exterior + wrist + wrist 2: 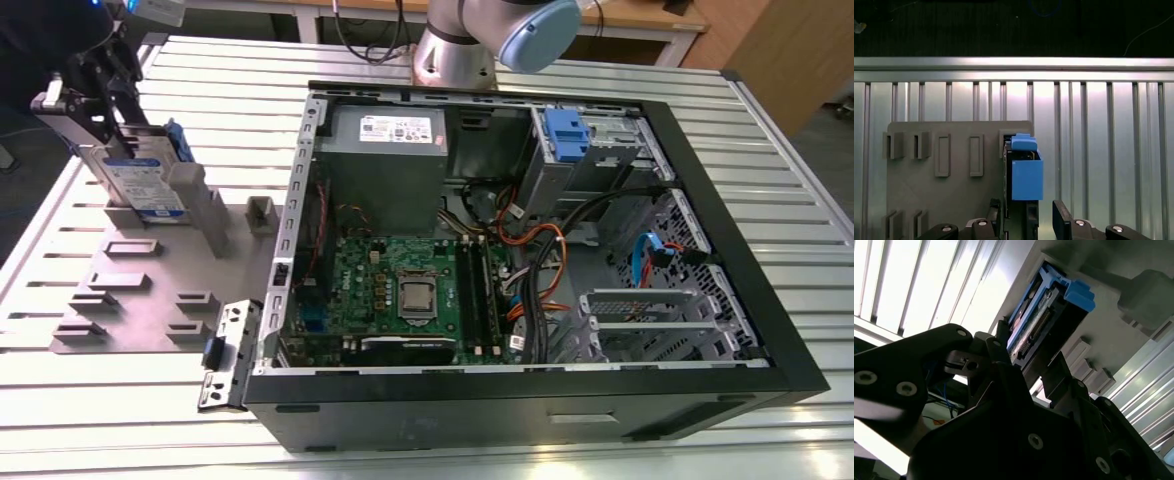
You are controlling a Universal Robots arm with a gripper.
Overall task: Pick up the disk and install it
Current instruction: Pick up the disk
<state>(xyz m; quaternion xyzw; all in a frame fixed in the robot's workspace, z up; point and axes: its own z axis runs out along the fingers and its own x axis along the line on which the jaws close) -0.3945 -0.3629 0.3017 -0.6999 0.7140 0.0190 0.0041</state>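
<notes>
The disk [140, 180] stands on edge in a slot of the grey fixture plate [147, 290] at the exterior view's left, its white-and-blue label and blue rails showing. My gripper [107, 115] is above it, with a finger on each side of its upper end. In the first wrist view the disk's blue rail [1026, 175] lies between the two fingertips [1060, 215], with a narrow gap on each side. The second wrist view has the disk [1049, 310] running between the dark fingers [999, 345]. The gripper [1026, 212] is open.
The open computer case [534, 400] lies to the right of the fixture. It holds a grey power-supply box [387, 130], a motherboard [414, 290], loose cables and a drive cage with a blue tab [567, 135]. The arm's base [454, 50] stands behind the case on the slatted metal table [801, 200].
</notes>
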